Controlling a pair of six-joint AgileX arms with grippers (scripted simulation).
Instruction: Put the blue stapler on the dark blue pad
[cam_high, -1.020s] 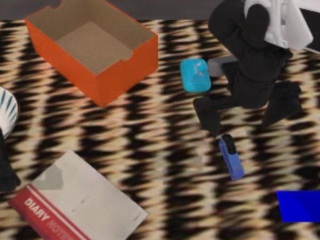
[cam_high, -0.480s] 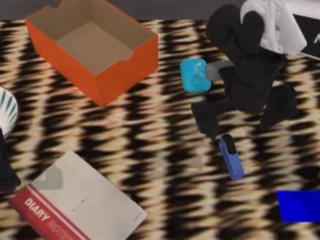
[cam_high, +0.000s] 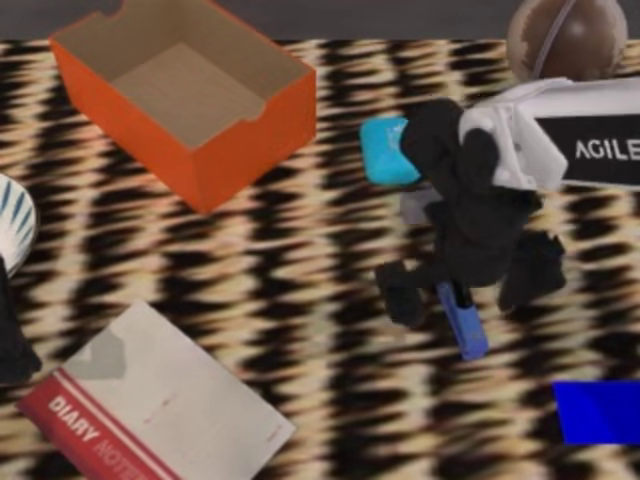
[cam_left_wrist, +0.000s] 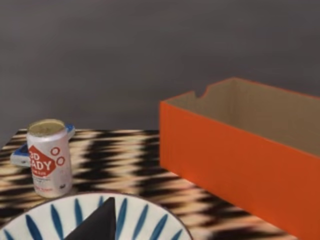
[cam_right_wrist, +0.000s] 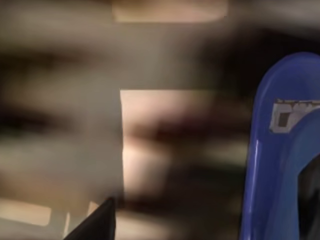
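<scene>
The blue stapler (cam_high: 466, 324) lies on the striped table right of centre, its black upper end hidden under my right gripper (cam_high: 463, 288). That gripper hangs open right over it, one finger (cam_high: 399, 296) on each side. In the right wrist view the stapler (cam_right_wrist: 280, 165) fills one edge, very close, beside one dark finger (cam_right_wrist: 97, 222). The dark blue pad (cam_high: 597, 411) lies flat at the table's front right, apart from the stapler. My left gripper (cam_high: 12, 345) is parked at the far left edge, open over a plate.
An open orange box (cam_high: 185, 90) stands at the back left. A cyan rounded object (cam_high: 385, 152) lies behind the right gripper. A diary notebook (cam_high: 160, 400) sits at the front left. A blue-striped plate (cam_left_wrist: 150, 220) and a can (cam_left_wrist: 49, 157) are near the left arm.
My right gripper has come forward and down from behind the stapler and now straddles its black end. The stapler, the pad and the left arm have not moved.
</scene>
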